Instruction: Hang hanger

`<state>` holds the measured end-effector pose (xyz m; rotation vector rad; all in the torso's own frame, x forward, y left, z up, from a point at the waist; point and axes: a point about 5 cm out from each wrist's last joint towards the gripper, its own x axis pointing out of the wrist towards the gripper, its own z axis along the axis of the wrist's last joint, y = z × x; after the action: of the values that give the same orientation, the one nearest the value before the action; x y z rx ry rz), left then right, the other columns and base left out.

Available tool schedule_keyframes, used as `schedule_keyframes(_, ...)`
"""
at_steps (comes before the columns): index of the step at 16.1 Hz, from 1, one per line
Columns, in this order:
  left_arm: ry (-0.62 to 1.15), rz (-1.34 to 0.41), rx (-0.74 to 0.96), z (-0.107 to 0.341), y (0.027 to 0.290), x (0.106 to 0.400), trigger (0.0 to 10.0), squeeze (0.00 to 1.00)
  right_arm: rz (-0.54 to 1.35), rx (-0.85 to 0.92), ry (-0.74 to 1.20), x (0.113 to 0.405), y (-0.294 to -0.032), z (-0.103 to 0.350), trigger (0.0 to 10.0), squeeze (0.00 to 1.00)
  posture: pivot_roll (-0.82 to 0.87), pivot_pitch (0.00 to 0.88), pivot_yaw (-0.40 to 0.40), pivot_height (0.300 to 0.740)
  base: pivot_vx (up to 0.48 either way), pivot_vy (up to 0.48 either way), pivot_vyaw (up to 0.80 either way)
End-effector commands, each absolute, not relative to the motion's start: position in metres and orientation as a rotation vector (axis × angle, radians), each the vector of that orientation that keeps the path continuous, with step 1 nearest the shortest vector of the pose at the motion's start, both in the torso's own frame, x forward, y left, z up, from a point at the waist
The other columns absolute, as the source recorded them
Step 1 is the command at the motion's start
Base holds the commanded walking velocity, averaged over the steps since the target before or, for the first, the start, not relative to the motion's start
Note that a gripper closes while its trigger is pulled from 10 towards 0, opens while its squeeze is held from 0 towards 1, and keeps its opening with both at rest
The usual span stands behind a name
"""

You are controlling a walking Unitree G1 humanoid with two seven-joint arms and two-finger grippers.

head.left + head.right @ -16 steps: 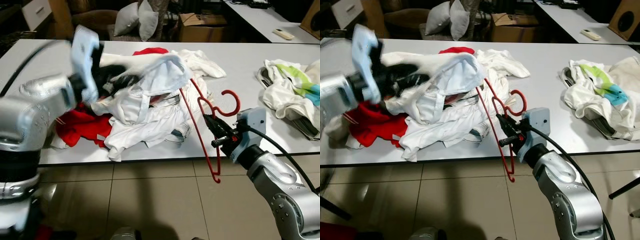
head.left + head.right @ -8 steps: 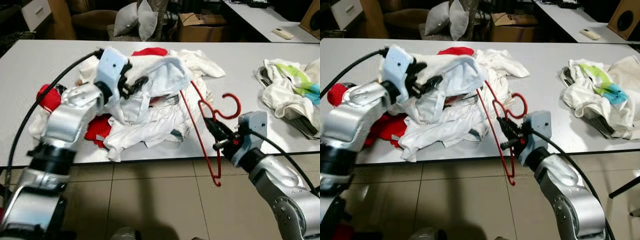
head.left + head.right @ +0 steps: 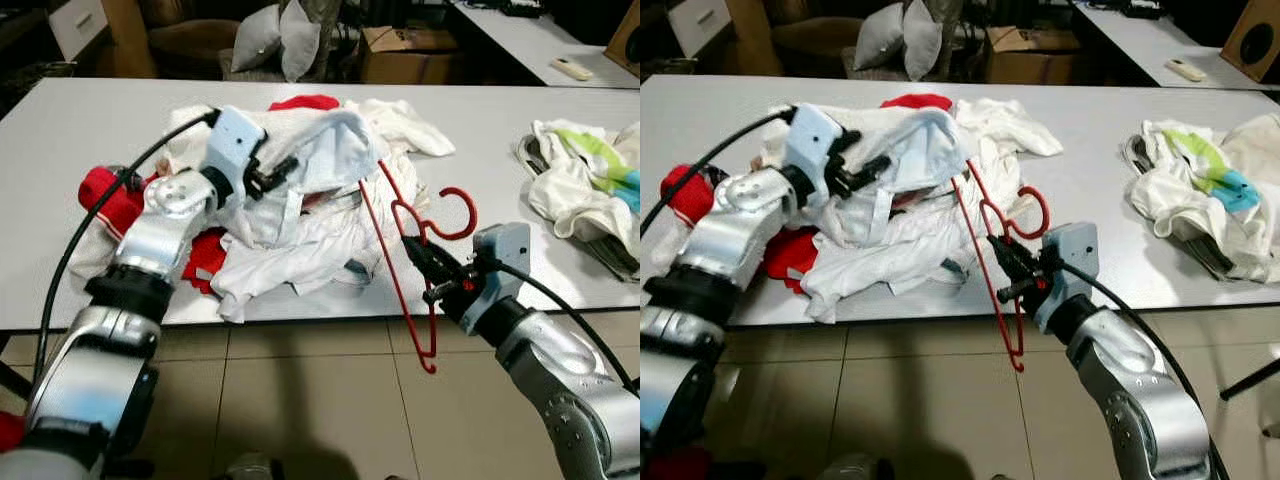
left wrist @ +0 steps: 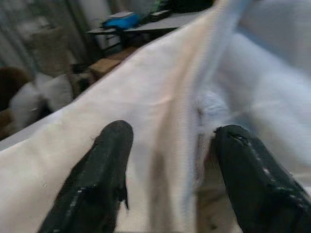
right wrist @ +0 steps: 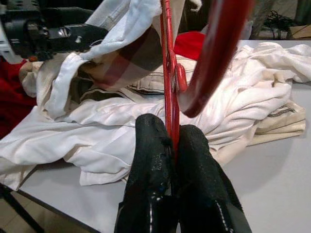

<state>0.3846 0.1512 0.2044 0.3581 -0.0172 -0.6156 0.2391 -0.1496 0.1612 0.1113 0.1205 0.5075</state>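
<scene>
**Left eye view: robot holds a red hanger at a table heaped with clothes**

The left eye view looks down on a long white table (image 3: 90, 120) with a tiled floor below its near edge. A heap of garments sits in the middle of it — mostly a white shirt (image 3: 320, 150) and other pale cloth, with a red garment (image 3: 110, 195) at the robot's left side of the heap. A second pile of clothes (image 3: 585, 185), white with green and blue patches, lies well apart at the robot's right.

The right gripper (image 3: 418, 262) is clenched on the red hanger (image 3: 400, 262), pinching its thin wire just below the hook. The hanger stands nearly upright at the table's near edge: its hook curls up over the tabletop, one shoulder reaches into the white heap, and its lower end hangs past the edge above the floor. In the right wrist view the two black fingers (image 5: 151, 160) are pressed tight together with the red wire between them.

The left gripper (image 3: 272, 172) is at the top of the heap. In the left wrist view its fingers (image 4: 104, 165) are spread apart with a fold of white cloth lying between them — not yet pinched.

Likely risks: the wire is thin and held at one point, so the hanger may swivel or slip in the grip. Its buried shoulder could snag and drag the heap off the edge. The left fingers may catch several layers instead of one garment.
</scene>
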Motion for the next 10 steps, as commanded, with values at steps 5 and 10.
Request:
schedule_keyframes(5,-0.019,-0.661,0.428,0.212,0.151,0.394,0.0,0.0,0.522,0.099,0.084,0.237,-0.15,0.168,10.0,0.0,-0.01,0.0,0.0,0.74,0.0,0.0,0.0)
schedule_keyframes(10,-0.013,-0.65,0.42,0.211,0.159,0.395,0.0,0.0,0.53,0.099,0.085,0.238,-0.149,0.168,10.0,0.0,-0.01,0.0,-0.005,0.74,0.0,0.0,0.0)
